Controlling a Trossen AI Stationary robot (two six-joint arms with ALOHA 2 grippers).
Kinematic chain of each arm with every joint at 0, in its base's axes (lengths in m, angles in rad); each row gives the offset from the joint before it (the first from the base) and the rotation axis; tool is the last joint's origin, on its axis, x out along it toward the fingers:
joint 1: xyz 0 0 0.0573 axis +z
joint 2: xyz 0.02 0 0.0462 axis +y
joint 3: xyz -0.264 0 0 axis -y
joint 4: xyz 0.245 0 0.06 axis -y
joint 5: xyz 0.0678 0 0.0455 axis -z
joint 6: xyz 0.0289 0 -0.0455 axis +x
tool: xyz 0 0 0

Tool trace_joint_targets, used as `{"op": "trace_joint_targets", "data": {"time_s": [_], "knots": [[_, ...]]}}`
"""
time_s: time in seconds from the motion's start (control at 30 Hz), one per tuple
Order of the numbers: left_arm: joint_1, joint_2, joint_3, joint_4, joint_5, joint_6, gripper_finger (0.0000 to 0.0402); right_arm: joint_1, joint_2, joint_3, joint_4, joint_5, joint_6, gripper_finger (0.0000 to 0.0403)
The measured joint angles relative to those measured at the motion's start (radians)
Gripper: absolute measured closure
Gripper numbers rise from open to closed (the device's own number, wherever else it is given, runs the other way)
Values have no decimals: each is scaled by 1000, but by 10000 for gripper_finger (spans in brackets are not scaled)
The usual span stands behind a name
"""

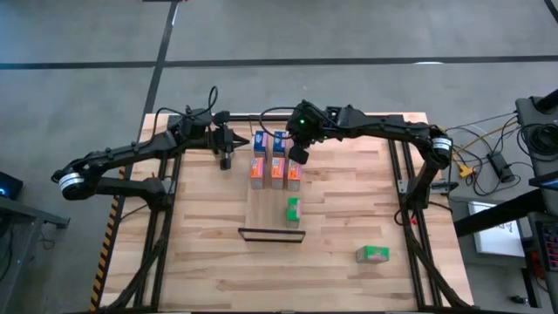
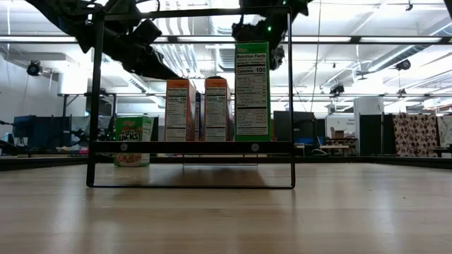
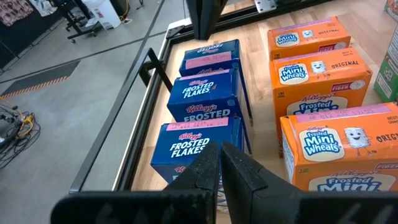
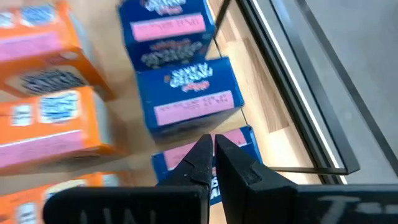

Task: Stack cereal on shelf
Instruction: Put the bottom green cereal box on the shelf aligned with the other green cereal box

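The shelf (image 1: 268,208) is a light wood panel with a dark lip (image 1: 270,234) at its near end. Three blue cereal boxes (image 3: 208,96) stand in a row at its far end. Three orange boxes (image 1: 276,172) stand in front of them, and one green box (image 1: 293,210) stands nearer the lip. Another green box (image 1: 372,254) lies on the table at the near right. My left gripper (image 1: 225,162) hangs shut just left of the blue row, above it in the left wrist view (image 3: 219,149). My right gripper (image 1: 297,155) hangs shut over the row's right end (image 4: 213,140).
The dark wire lip (image 2: 191,186) stands upright across the shelf's near end. In the low view a green box (image 2: 133,149) stands on the table left of the shelf. Black frame rails (image 1: 403,174) run along the table's sides. Bare planks (image 1: 200,262) lie at the near left.
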State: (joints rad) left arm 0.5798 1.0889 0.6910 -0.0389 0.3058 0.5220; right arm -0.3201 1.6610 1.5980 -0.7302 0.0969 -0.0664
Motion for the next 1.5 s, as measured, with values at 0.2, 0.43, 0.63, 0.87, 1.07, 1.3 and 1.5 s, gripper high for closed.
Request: {"op": "trace_joint_targets", "data": {"time_s": [0.2, 0.43, 0.63, 0.87, 1.07, 1.3, 1.5], "knots": [[0, -1, 0, 0, 0, 0, 402, 41, -41, 17, 1, 0, 37, 394], [0, -14, 0, 1, 0, 10, 401, 131, -99, 19, 0, -107, 212, 394], [0, -27, 4, 9, 0, -21, 401, 264, -130, 19, -81, -151, 454, 394], [-19, -52, 14, 37, 94, -118, 401, 474, -136, 19, -218, -148, 861, 394], [-98, -115, 12, 61, 167, -193, 401, 685, -133, 19, -318, -61, 1148, 394], [-262, -185, 8, 62, 168, -247, 401, 918, -131, 19, -409, -10, 1388, 394], [-412, -213, 7, 74, 85, -278, 401, 1060, -121, 18, -475, -10, 1479, 394]]}}
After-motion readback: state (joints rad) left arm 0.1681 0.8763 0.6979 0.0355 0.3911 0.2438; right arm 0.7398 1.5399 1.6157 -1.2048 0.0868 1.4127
